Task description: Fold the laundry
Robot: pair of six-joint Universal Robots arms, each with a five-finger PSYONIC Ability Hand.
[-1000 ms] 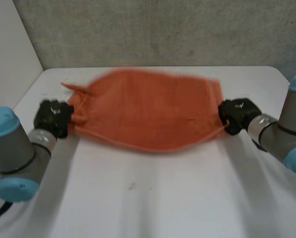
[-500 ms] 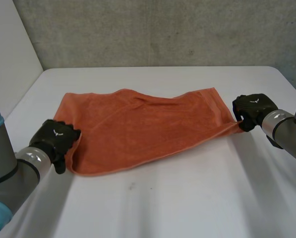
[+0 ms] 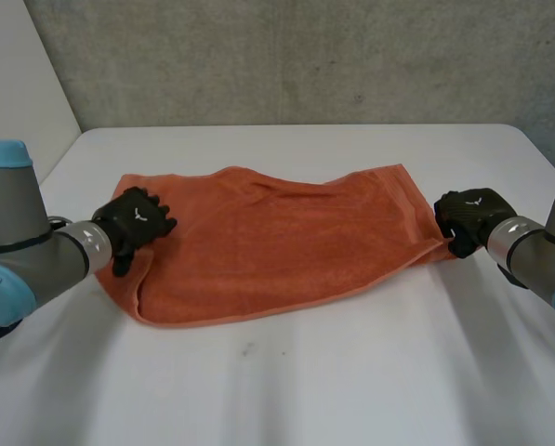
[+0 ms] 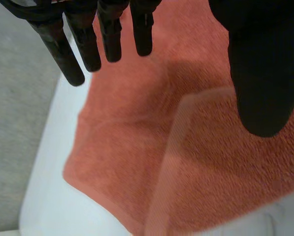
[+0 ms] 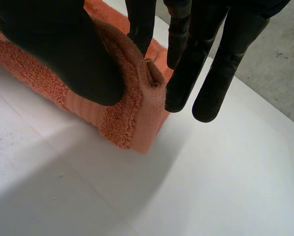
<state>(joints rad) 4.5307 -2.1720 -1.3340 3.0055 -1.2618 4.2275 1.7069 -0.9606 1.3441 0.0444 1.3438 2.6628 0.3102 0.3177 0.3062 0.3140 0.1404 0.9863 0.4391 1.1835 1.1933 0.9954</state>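
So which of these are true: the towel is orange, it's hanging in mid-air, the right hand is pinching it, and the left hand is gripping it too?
The towel is orange: true.
It hangs in mid-air: false; it lies on the table.
The right hand pinches one end of it: true.
The left hand grips it: false; its fingers are straight and hold nothing.

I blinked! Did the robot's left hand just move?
Yes. In the last half second the left hand slid sideways, toward the middle of the table, further onto the orange towel.
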